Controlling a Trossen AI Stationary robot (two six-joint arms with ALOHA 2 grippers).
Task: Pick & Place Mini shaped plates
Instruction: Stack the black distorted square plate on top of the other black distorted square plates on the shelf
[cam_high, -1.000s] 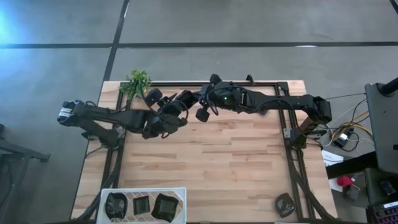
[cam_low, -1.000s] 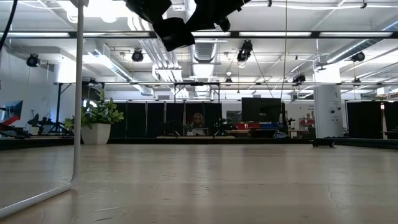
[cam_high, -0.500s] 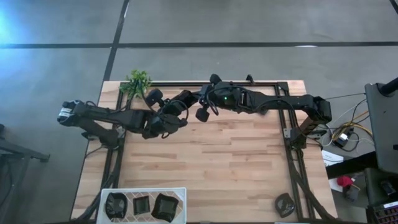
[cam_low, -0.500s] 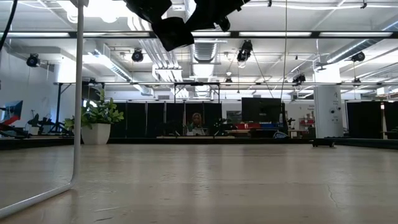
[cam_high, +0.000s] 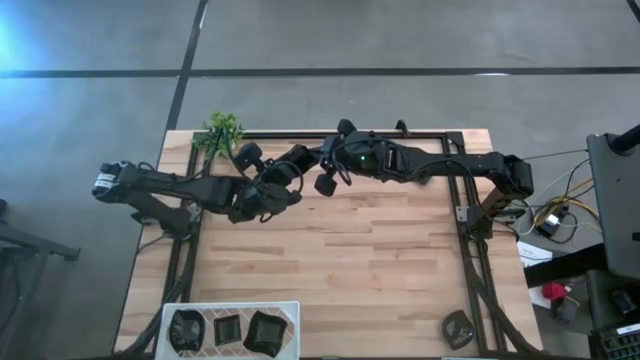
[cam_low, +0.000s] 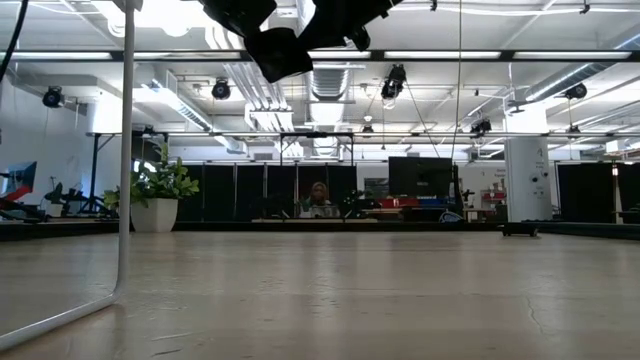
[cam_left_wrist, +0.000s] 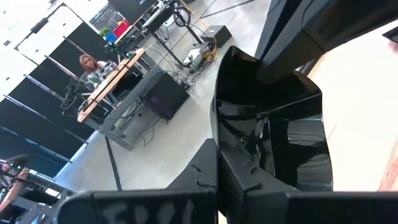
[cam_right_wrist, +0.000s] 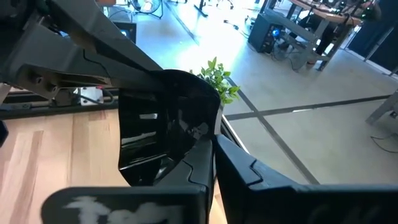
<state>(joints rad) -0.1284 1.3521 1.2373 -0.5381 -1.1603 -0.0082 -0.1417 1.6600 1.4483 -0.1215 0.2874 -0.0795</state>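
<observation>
1. Barely anything is shifting since a second ago: both arms are staying high over the far middle of the desk (cam_high: 330, 260), and the left end effector (cam_left_wrist: 217, 177) is now standing clamped too, its fingers pressed on the rim of a glossy black mini plate (cam_left_wrist: 273, 134).
2. Nearest the front edge, a white tray (cam_high: 290, 310) is sitting at the left corner, holding three more black plates (cam_high: 228, 330) side by side.
3. Close to the front right corner, one lone dark dish (cam_high: 458, 328) is lying on the wood, well apart from the tray.
4. Between that front row and the arms, the desk's wide middle is lying open.
5. Farther back, the right end effector (cam_right_wrist: 214, 155) is gripping the same plate by its opposite rim, fingers narrow, so the dish is hanging between the two arms above the desk.
6. From the low view, the dark gear is hanging at the top of the picture, well off the surface.
7. At the far left corner, a small green plant (cam_high: 222, 130) is standing just beside the left arm.
8. Beyond the desk, a person (cam_low: 319, 198) is sitting in the room.
</observation>
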